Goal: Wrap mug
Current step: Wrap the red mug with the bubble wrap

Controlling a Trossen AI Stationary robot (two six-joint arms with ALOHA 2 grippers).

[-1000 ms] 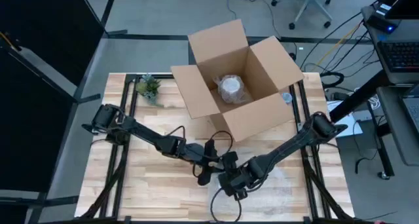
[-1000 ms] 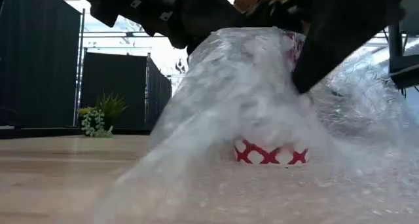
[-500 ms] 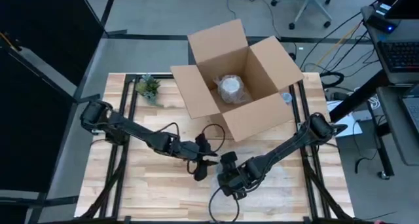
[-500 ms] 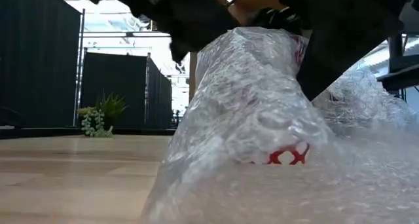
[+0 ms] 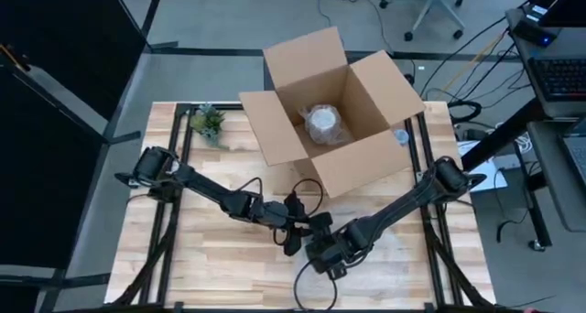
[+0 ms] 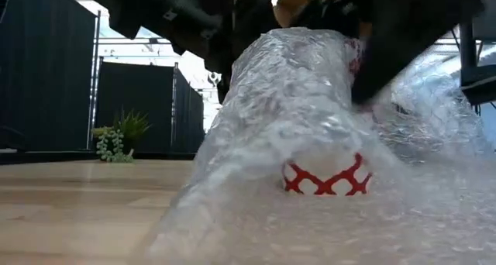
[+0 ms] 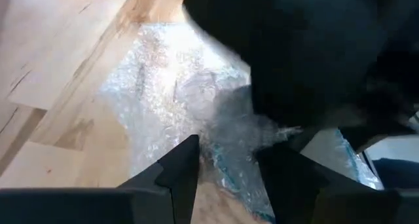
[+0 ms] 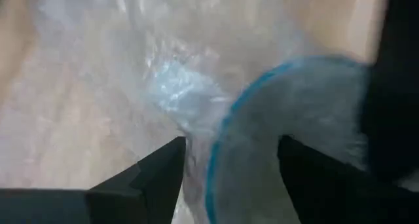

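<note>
1. Light wooden slatted table [image 5: 211,258]: the work surface. Both dark arms meet over its front middle, which is why everything for the wrap sits there.
2. Open brown cardboard box [image 5: 357,167]: at the far side of the table, well beyond both pincers. It holds a pale bubble-wrapped bundle [image 5: 322,123], probably why it stands open. Unchanged from the earlier frames.
3. Clear bubble-wrap sheet [image 6: 294,125]: draped up over the mug and spread on the table under both pincers, pulled up so it can close round the mug. In the low view it falls steeper on the left than half a second ago, and its lower edge sits higher.
4. White mug with red lattice pattern and blue-edged rim [image 6: 325,176]: on the table directly under the two pincers, mostly covered. More of the red base band shows than half a second ago.
5. Left pincer [image 7: 226,162]: fingers spread, wrap between them, just beside the right pincer, likely guiding the sheet. The arm has moved back toward the mug since half a second ago.
6. Right pincer [image 8: 229,162]: fingers spread, straddling the mug rim and wrap, seemingly steadying the mug.
7. Small green potted plant [image 5: 207,123]: far left corner, well apart from the pincers.
</note>
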